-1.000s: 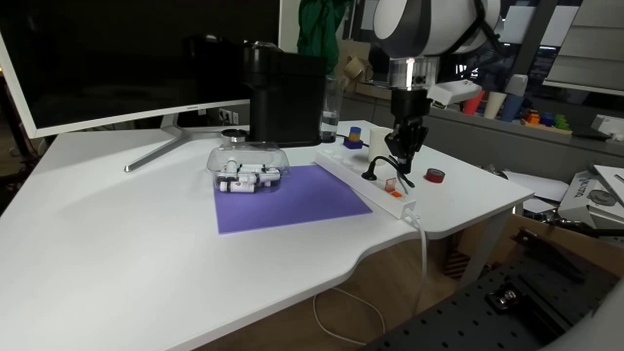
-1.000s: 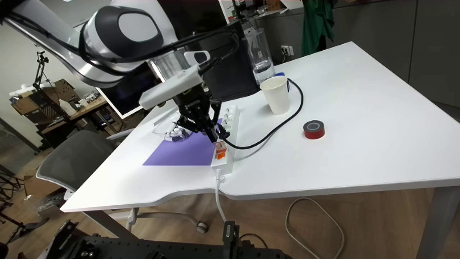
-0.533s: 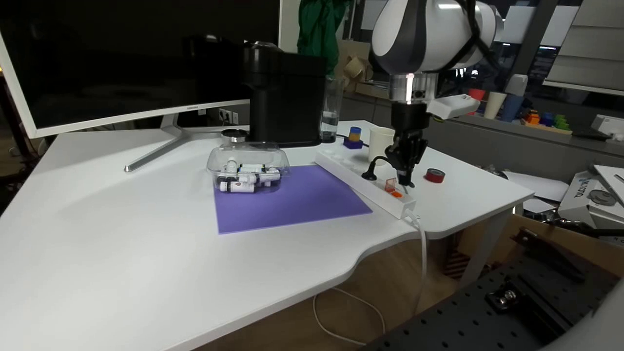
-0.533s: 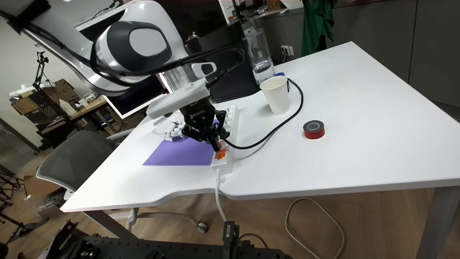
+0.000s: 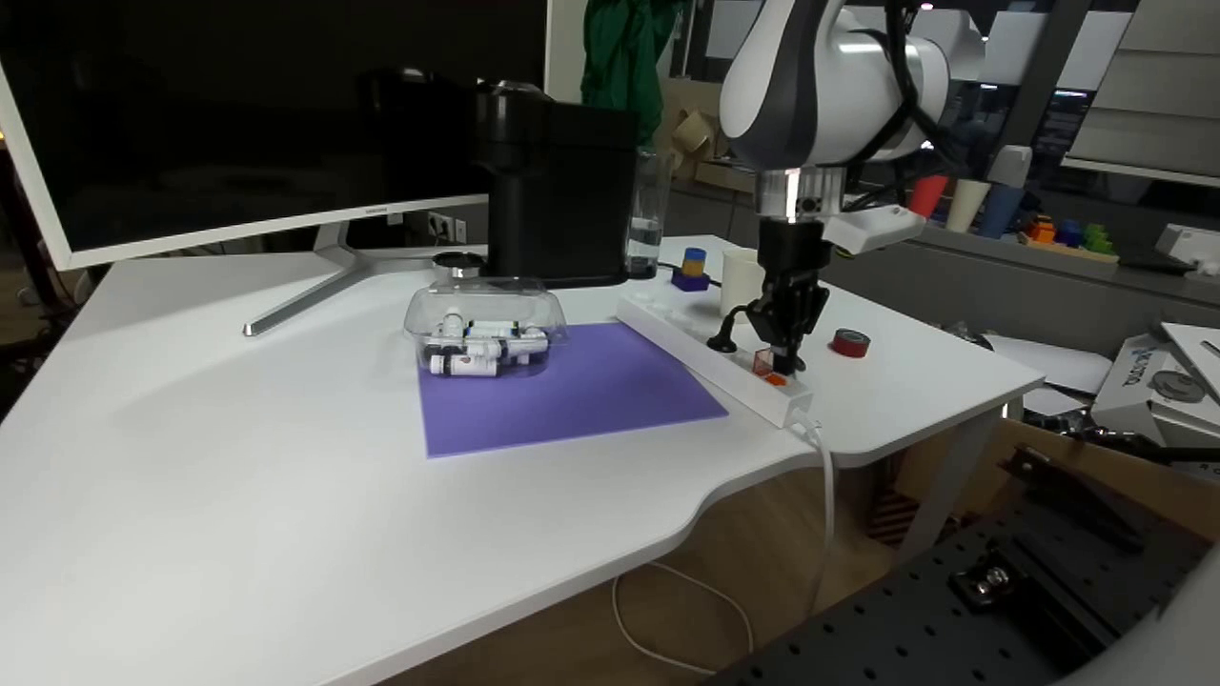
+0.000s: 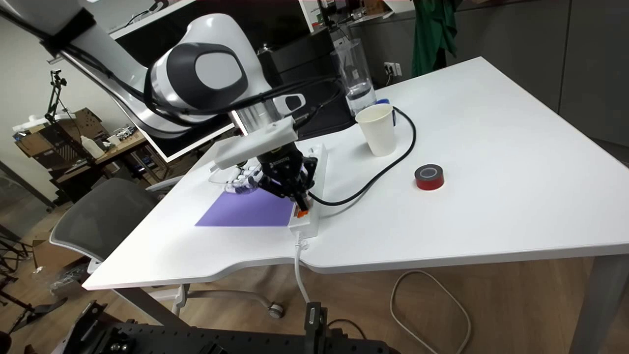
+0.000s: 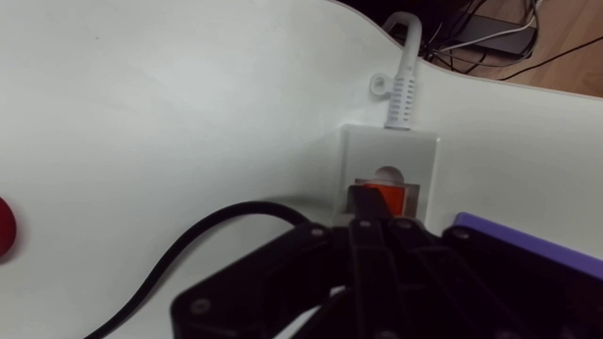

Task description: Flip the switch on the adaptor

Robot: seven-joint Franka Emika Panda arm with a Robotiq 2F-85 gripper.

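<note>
The adaptor, a long white power strip (image 5: 701,358), lies on the white table; its end also shows in an exterior view (image 6: 305,229) and the wrist view (image 7: 391,147). The orange-red switch (image 5: 776,379) sits at its cord end, partly covered by my fingers in the wrist view (image 7: 397,197). A clear reddish flap (image 5: 762,361) stands raised beside it. My gripper (image 5: 783,368) points down with its fingers together and nothing between them. Its tips (image 6: 302,206) are right over the switch; whether they touch it I cannot tell. A black plug (image 5: 722,341) sits in the strip.
The plug's black cable (image 6: 366,188) loops past the strip. A white cup (image 6: 377,131) and a red tape roll (image 6: 429,178) stand on the table. A purple mat (image 5: 572,393) and a clear box of small bottles (image 5: 486,333) lie on the strip's other side.
My gripper has moved down and along the strip toward its cord end, from above the strip near the plug to right over the switch. The strip has not visibly moved.
</note>
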